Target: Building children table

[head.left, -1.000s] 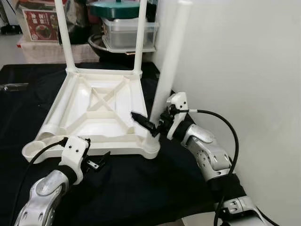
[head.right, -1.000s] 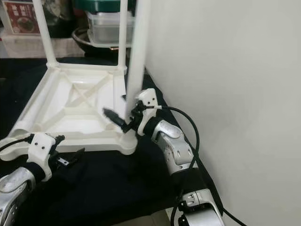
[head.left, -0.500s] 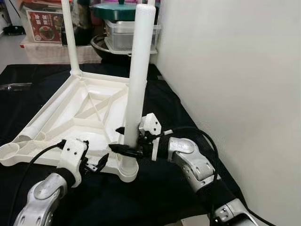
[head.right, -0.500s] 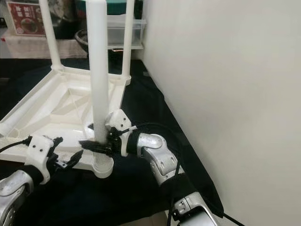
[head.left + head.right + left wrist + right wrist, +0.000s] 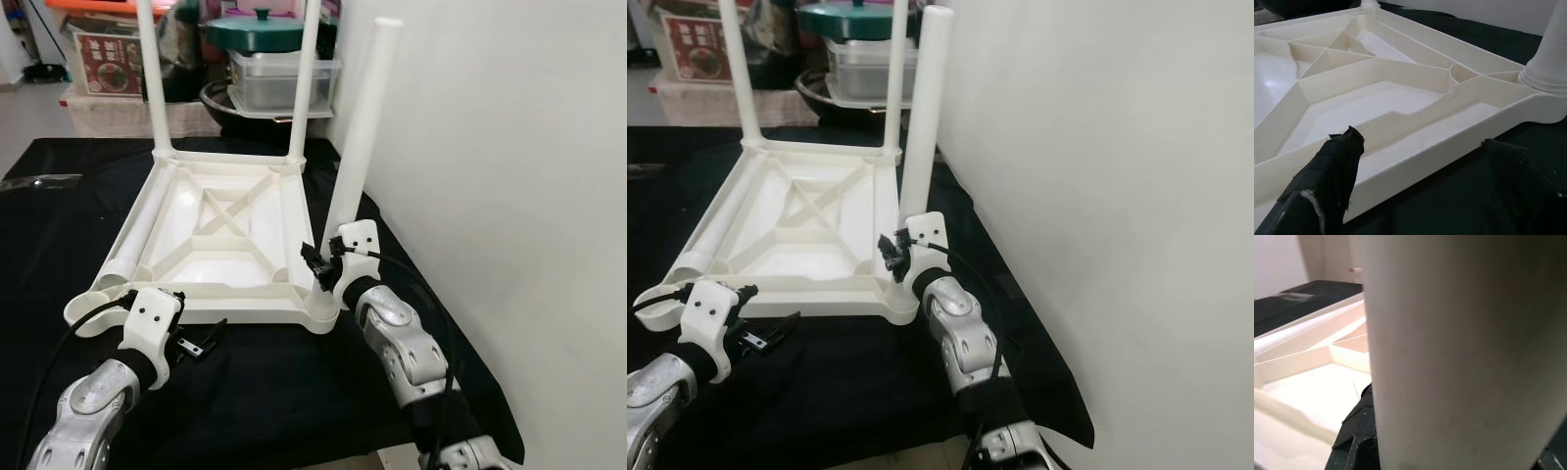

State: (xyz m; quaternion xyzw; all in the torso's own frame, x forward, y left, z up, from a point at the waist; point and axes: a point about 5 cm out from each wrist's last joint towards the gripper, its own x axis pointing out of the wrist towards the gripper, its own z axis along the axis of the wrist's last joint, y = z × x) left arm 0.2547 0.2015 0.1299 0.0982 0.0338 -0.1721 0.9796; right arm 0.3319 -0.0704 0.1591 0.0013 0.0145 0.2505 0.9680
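The white children's table (image 5: pixel 245 311) lies upside down on a black cloth. Two legs (image 5: pixel 306 78) stand in its far corners. A third leg (image 5: pixel 358 137) stands in the near right corner, leaning slightly right. My right gripper (image 5: pixel 321 264) is shut on this leg just above its socket; in the right wrist view the leg (image 5: pixel 1459 347) stands between the black fingers (image 5: pixel 1354 440). Another leg (image 5: pixel 132 250) lies along the table's left side, by the empty near-left socket (image 5: pixel 86 311). My left gripper (image 5: pixel 201 338) hovers open just before the table's front edge (image 5: pixel 1415 161), holding nothing.
A white wall (image 5: pixel 509 196) rises close on the right. Behind the table stand a clear plastic box with a green-lidded pot (image 5: pixel 279 69) and a red carton (image 5: pixel 103 64). The black cloth (image 5: pixel 294 421) ends near my body.
The camera has barely moved, but the table has shifted. The near-right leg stood upright half a second ago and leans right now, with my right gripper still on it. The left gripper has barely moved.
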